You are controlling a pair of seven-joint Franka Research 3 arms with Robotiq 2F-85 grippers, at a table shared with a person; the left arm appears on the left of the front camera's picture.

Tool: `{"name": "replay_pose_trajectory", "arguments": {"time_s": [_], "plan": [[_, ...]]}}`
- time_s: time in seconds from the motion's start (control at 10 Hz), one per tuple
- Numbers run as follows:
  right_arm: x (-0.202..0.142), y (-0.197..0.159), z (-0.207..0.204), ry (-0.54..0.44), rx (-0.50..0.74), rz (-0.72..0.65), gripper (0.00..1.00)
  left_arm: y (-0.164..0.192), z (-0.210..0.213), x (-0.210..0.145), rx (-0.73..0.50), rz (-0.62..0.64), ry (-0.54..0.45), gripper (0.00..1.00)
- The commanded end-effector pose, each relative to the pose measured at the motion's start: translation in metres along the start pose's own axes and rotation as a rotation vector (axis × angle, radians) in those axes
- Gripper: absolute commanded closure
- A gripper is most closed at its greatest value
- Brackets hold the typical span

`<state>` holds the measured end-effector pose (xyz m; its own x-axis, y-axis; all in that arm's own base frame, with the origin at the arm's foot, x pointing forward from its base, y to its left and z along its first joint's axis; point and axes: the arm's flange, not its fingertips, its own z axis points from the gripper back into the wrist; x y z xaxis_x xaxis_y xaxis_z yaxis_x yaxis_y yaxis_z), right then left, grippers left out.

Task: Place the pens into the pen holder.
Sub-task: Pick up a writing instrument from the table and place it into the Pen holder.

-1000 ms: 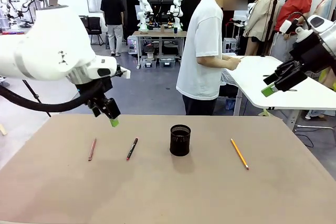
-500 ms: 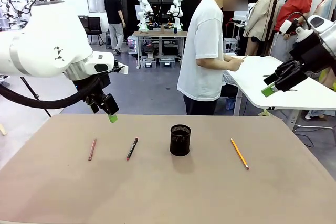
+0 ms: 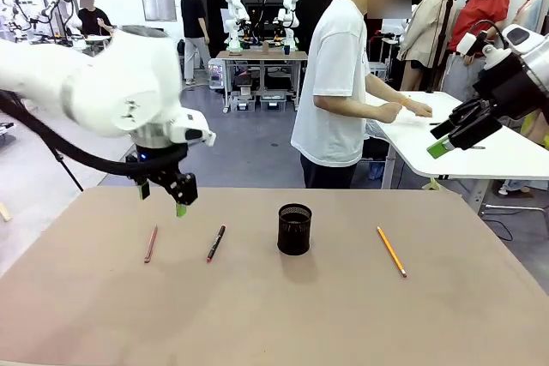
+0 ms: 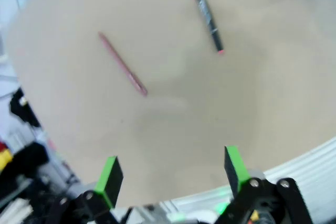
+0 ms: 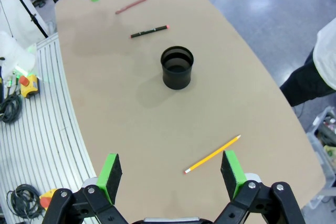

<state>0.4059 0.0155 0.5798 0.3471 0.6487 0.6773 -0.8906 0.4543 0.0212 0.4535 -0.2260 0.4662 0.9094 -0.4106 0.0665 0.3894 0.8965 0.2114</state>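
Note:
Three pens lie flat on the tan table point(image 3: 103, 315): a pinkish-brown one point(image 3: 151, 243) at the left, a dark red-black pen point(image 3: 215, 243) beside it, and a yellow pencil point(image 3: 391, 251) to the right. Between them stands the black mesh pen holder point(image 3: 294, 229), with nothing visible inside point(image 5: 177, 66). My left gripper point(image 3: 161, 200) hovers open above and on the near side of the pinkish-brown pen point(image 4: 123, 64), with the dark pen point(image 4: 206, 14) farther off. High over the table's right side my right gripper point(image 3: 446, 139) hangs open, looking down on the pencil point(image 5: 212, 154).
A person in a white shirt point(image 3: 334, 83) stands just past the table's far edge, turned toward a white table point(image 3: 480, 147) at the right. Bare tabletop surrounds the pens and holder. Cables and a ribbed floor strip point(image 5: 37, 129) run along the near edge.
My left arm has swung and its wrist has rolled, with the gripper shifting slightly over the left pens. The person has reached a hand onto the white table. The right arm holds still.

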Motion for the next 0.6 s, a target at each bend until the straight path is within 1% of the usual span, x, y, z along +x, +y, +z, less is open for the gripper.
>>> {"name": "replay_pose_trajectory", "arguments": {"time_s": [0.0,0.1,0.2,0.3,0.4,0.5], "plan": [[0.001,0.000,0.000,-0.008,0.004,0.003,0.00,-0.027,-0.014,0.038,-0.067,0.043,0.090,0.00],[0.001,0.000,0.000,-0.008,0.004,0.003,0.00,-0.033,-0.032,0.048,-0.102,0.056,0.084,0.00],[0.001,0.000,0.000,-0.008,0.004,0.003,0.00,-0.042,-0.047,0.058,-0.096,0.131,0.078,0.00],[0.001,0.000,0.000,-0.008,0.004,0.003,0.00,-0.050,-0.059,0.065,-0.132,0.185,0.057,0.00],[0.001,0.000,0.000,-0.008,0.004,0.003,0.00,-0.052,-0.072,0.075,-0.160,0.205,0.065,0.00],[0.001,0.000,0.000,-0.008,0.004,0.003,0.00,-0.050,-0.081,0.084,-0.169,0.201,0.028,0.00]]}}
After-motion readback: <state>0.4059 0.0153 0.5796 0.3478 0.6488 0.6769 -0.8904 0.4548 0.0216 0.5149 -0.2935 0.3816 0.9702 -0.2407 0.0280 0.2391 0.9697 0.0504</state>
